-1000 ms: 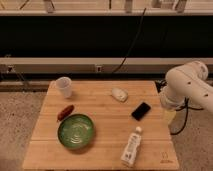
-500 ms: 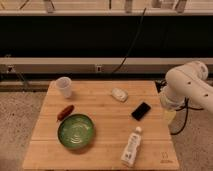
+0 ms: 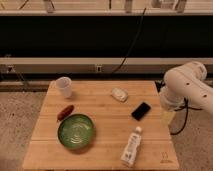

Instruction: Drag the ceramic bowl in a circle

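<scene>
Fingers wide and empty, the gripper (image 3: 168,119) hangs well right of the green bowl (image 3: 76,132), its rim not yet reached.

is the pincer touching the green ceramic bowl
Apart. The camera view shows the pincer at the right edge of the table, with bare wood between it and the ceramic bowl at the front left.
</scene>
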{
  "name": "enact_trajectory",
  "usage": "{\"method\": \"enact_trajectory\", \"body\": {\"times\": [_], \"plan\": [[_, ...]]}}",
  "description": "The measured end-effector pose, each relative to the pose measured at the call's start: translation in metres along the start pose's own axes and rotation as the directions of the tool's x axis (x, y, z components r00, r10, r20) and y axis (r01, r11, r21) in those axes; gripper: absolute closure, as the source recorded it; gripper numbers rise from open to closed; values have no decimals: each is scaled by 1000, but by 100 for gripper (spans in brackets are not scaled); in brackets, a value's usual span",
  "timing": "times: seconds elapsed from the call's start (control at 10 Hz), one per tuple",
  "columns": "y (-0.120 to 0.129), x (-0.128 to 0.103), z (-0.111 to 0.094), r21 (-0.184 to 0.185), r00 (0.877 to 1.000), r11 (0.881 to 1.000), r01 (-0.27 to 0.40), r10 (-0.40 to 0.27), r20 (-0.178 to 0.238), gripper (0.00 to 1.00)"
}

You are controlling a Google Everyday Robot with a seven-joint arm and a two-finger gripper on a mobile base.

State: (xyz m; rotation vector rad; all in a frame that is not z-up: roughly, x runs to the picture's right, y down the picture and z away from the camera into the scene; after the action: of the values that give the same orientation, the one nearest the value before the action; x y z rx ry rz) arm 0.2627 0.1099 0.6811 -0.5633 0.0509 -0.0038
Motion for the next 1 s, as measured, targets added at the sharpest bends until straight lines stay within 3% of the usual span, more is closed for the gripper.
{"method": "enact_trajectory", "body": {"times": [0.3,0.6,1.0], "plan": [[2,-43,-4,12,998,998,65,-65,-24,20],[5,-62,-7,18,990,991,132,-131,-50,20],[8,-98,-5,21,971,973,231,-229,-67,20]]}}
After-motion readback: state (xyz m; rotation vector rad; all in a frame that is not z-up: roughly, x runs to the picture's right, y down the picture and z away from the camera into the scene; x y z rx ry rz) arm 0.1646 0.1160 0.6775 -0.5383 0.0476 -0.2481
